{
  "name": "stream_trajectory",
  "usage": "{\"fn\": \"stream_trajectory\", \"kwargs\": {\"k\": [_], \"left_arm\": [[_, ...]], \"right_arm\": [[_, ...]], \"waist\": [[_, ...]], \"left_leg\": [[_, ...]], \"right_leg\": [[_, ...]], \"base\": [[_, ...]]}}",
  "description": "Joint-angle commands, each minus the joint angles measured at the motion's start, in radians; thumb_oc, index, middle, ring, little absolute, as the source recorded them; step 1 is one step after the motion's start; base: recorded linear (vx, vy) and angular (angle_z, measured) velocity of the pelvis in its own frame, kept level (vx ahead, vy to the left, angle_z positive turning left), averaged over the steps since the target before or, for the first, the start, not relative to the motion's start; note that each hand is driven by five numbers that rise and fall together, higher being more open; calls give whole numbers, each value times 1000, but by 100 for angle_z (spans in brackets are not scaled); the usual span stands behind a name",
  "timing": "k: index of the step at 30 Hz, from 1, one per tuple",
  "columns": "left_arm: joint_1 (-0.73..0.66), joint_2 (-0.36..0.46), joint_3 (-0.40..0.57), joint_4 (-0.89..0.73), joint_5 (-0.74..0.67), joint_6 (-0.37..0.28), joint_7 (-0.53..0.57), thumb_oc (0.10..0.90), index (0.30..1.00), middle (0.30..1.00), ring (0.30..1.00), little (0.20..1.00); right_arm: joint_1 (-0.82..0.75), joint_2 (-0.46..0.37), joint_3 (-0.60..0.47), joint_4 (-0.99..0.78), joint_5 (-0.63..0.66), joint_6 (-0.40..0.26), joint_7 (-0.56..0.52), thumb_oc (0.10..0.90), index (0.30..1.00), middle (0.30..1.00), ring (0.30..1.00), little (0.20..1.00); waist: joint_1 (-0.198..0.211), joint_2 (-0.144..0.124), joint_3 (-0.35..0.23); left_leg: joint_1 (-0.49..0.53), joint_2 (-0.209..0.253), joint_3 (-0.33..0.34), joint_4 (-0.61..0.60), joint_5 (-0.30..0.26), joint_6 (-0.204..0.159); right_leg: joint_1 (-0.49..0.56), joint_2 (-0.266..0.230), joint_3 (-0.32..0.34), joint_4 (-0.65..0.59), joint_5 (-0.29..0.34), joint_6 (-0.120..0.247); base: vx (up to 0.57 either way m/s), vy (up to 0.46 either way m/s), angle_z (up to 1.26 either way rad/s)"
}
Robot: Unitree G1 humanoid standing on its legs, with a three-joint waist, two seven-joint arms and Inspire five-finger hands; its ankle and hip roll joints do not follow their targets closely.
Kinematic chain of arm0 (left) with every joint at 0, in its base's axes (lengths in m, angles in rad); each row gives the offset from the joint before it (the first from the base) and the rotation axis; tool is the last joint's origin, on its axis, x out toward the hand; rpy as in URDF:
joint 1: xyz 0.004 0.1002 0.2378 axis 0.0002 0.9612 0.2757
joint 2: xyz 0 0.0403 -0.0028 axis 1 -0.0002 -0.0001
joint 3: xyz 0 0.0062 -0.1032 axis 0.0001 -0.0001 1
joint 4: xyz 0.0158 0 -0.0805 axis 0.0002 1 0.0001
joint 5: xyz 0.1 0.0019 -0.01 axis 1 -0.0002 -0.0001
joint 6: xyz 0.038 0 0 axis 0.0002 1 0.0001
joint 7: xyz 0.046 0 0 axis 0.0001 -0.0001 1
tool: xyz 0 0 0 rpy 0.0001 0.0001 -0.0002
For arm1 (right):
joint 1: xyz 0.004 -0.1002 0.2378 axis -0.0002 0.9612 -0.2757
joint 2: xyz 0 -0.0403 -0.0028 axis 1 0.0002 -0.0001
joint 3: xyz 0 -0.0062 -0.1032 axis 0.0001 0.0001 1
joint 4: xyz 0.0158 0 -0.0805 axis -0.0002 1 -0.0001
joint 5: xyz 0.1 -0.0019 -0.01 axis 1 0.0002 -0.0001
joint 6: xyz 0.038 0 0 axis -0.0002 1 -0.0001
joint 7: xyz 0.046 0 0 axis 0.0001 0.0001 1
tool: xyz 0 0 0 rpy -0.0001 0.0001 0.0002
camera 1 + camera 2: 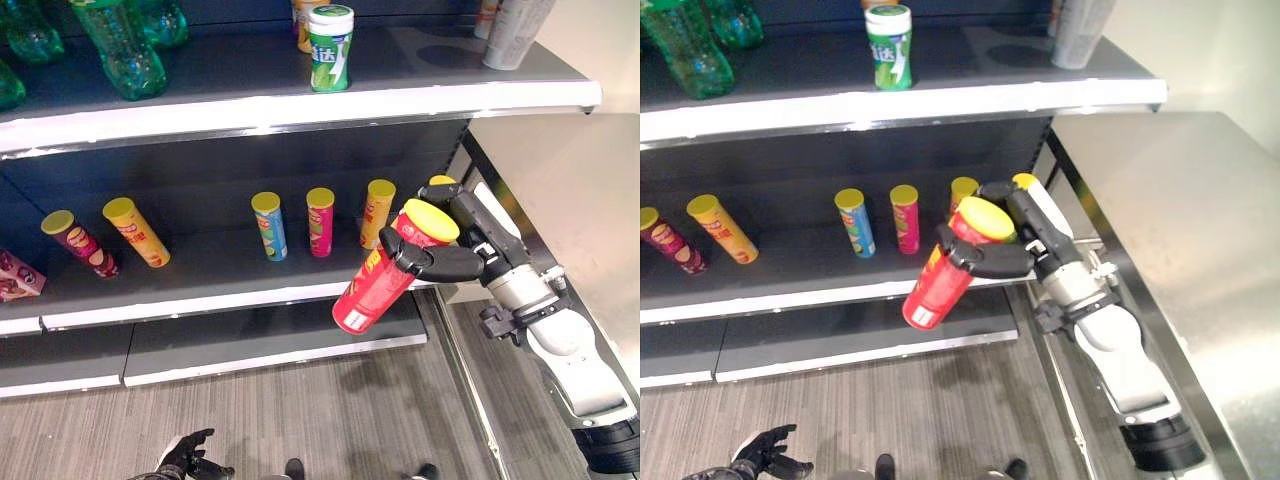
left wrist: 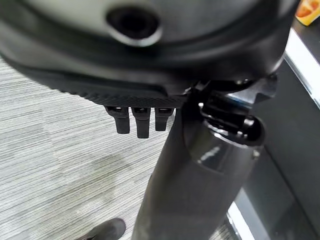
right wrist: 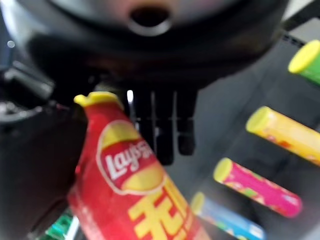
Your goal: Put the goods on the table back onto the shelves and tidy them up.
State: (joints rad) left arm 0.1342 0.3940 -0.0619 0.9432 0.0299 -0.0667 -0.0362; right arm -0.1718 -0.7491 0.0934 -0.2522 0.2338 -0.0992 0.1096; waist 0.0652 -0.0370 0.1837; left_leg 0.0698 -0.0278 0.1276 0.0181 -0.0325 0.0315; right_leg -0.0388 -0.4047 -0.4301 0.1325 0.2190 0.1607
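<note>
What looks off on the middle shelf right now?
The cans on the middle shelf are loosely spaced with gaps. The maroon can and yellow can at the left sit apart from the others. The right hand holds a red can tilted in front of the shelf, not yet placed.

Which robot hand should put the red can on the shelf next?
The right hand. It already grips the red can, tilted, just in front of the middle shelf beside the other standing cans. The left hand hangs low near the floor, holding nothing.
</note>
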Motion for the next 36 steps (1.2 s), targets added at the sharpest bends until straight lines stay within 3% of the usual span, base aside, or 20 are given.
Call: {"fn": "stream_trajectory", "kwargs": {"k": [1, 2, 3, 6, 8, 9, 10, 11, 12, 13, 15, 17, 21, 23, 26, 28, 29, 31, 32, 36], "left_arm": [[12, 45, 15, 7, -7, -17, 7, 800, 900, 900, 900, 900], [12, 43, 15, 13, -11, -14, 9, 800, 900, 900, 900, 900], [20, 22, 22, 13, -32, -13, 12, 800, 900, 900, 900, 900], [29, -3, 35, 4, -51, -12, 20, 800, 900, 900, 900, 900], [25, -34, 37, -40, -113, -7, 20, 800, 900, 900, 900, 900], [25, -34, 37, -40, -113, -7, 20, 800, 900, 900, 900, 900], [20, -59, 28, -83, -155, -7, 25, 800, 900, 900, 900, 900], [18, -62, 19, -96, -152, -8, 27, 800, 900, 900, 900, 900], [16, -59, 12, -99, -146, -8, 35, 800, 900, 900, 900, 900], [11, -49, 8, -89, -132, -10, 50, 800, 900, 900, 900, 900], [6, -40, -1, -69, -109, -5, 64, 800, 900, 900, 900, 900], [10, -41, -7, -48, -86, -1, 66, 800, 900, 900, 900, 900], [6, -22, -28, -4, -21, 4, 63, 800, 900, 900, 900, 900], [11, 8, -21, -4, -5, 3, 65, 800, 900, 900, 900, 900], [21, 20, 8, 20, -14, 7, 79, 800, 900, 900, 900, 900], [23, 26, 15, 24, -15, 10, 82, 800, 900, 900, 900, 900], [19, 25, 22, 18, -35, 9, 86, 800, 900, 900, 900, 900], [16, 20, 21, 14, -42, 7, 88, 800, 900, 900, 900, 900], [24, 18, 16, -17, -54, 11, 85, 800, 900, 900, 900, 900], [32, -38, 19, -1, -84, 19, 87, 800, 900, 900, 900, 900]], "right_arm": [[-135, -42, -69, -137, 3, -89, -9, 400, 300, 300, 300, 300], [-145, -50, -48, -137, -7, -96, -5, 400, 300, 300, 300, 300], [-155, -41, -10, -133, -30, -100, -4, 400, 300, 300, 300, 300], [-165, -42, 8, -127, -41, -106, -11, 400, 300, 300, 300, 300], [-147, -58, 16, -131, -87, -109, -15, 400, 300, 300, 300, 300], [-147, -58, 16, -131, -87, -109, -15, 400, 300, 300, 300, 300], [-147, -64, 36, -98, -146, -95, -33, 400, 300, 300, 300, 300], [-155, -62, 47, -83, -161, -89, -39, 400, 300, 300, 300, 300], [-167, -57, 62, -66, -177, -86, -48, 400, 300, 300, 300, 300], [-181, -44, 81, -42, -202, -87, -64, 400, 300, 300, 300, 300], [-178, -50, 74, -29, -233, -86, -86, 400, 300, 300, 300, 300], [-160, -52, 63, -33, -250, -81, -83, 400, 300, 300, 300, 300], [-117, -30, 30, -43, -309, -60, -94, 400, 300, 300, 300, 300], [-138, -12, 47, -39, -346, -54, -104, 400, 300, 300, 300, 300], [-190, 9, 83, -27, -370, -48, -119, 400, 300, 300, 300, 300], [-197, 14, 92, -20, -377, -50, -124, 400, 300, 300, 300, 300], [-207, 15, 101, -9, -398, -49, -138, 400, 300, 300, 300, 300], [-221, 17, 110, -2, -400, -48, -145, 400, 300, 300, 300, 300], [-216, 31, 125, 8, -406, -44, -144, 400, 300, 300, 300, 300], [-220, 64, 157, 26, -400, -35, -134, 400, 300, 300, 300, 300]], "waist": [[-3, 14, -29], [-1, 9, -30], [11, -21, -37], [18, -28, -45], [24, -36, -31], [22, -36, -33], [30, -38, -9], [28, -36, -7], [31, -37, -7], [33, -34, -12], [27, -15, -24], [16, 15, -47], [10, 29, -78], [20, 26, -64], [37, 27, -40], [41, 28, -29], [28, 29, -17], [26, 29, -15], [33, 4, -16], [48, -12, -52]], "left_leg": [[36, 90, 43, -105, -26, -71], [23, 80, 35, -105, -13, -68], [27, 53, 1, -105, -12, -71], [15, 50, -5, -98, -8, -74], [-62, 55, -24, 47, -45, -90], [-65, 54, -25, 48, -45, -89], [-134, 100, -20, 126, -35, -124], [-146, 129, -25, 131, -28, -131], [-150, 162, -36, 119, -11, -137], [-143, 235, -69, 58, 45, -153], [-132, 290, -79, -22, 99, -172], [-106, 306, -55, -92, 115, -191], [-81, 231, -41, -95, 72, -186], [-55, 159, -20, -80, 25, -132], [-21, 115, 19, -86, 1, -93], [-7, 109, 28, -91, -4, -90], [0, 109, 28, -94, -2, -90], [0, 110, 23, -94, -4, -93], [-14, 109, 1, -66, -16, -102], [-15, 123, -8, -83, 0, -112]], "right_leg": [[-62, 129, 43, 89, -176, 13], [-53, 187, 52, 76, -207, -7], [3, 284, 131, -42, -239, -44], [32, 298, 152, -111, -210, -39], [71, 294, 121, -151, -221, -52], [69, 294, 119, -151, -221, -52], [96, 273, 82, -170, -224, -55], [98, 264, 74, -172, -220, -51], [95, 251, 74, -169, -218, -44], [88, 234, 78, -159, -229, -32], [87, 217, 80, -151, -244, -16], [90, 203, 74, -140, -246, -4], [99, 111, 60, -125, -200, 29], [71, 34, 85, -49, -166, 38], [25, -33, 59, 49, -107, 34], [14, -38, 56, 82, -105, 37], [-20, 24, 101, 50, -115, 31], [-26, 46, 106, 12, -118, 30], [20, 91, 139, -117, -135, 34], [72, 113, 105, -171, -125, 35]], "base": [[-96, 87, -15], [46, -27, 19], [36, -21, 9], [17, -77, 41], [-23, -79, 32], [-108, 21, 68], [-104, 108, 91], [-114, 173, 78], [-17, 282, 72], [30, 298, 39], [100, 334, 9], [147, 351, 6], [161, 400, 20], [86, 456, 35], [21, 264, -4], [63, 135, -37], [87, 50, 8], [93, -28, 6], [76, -93, 2], [147, -104, 46]]}}
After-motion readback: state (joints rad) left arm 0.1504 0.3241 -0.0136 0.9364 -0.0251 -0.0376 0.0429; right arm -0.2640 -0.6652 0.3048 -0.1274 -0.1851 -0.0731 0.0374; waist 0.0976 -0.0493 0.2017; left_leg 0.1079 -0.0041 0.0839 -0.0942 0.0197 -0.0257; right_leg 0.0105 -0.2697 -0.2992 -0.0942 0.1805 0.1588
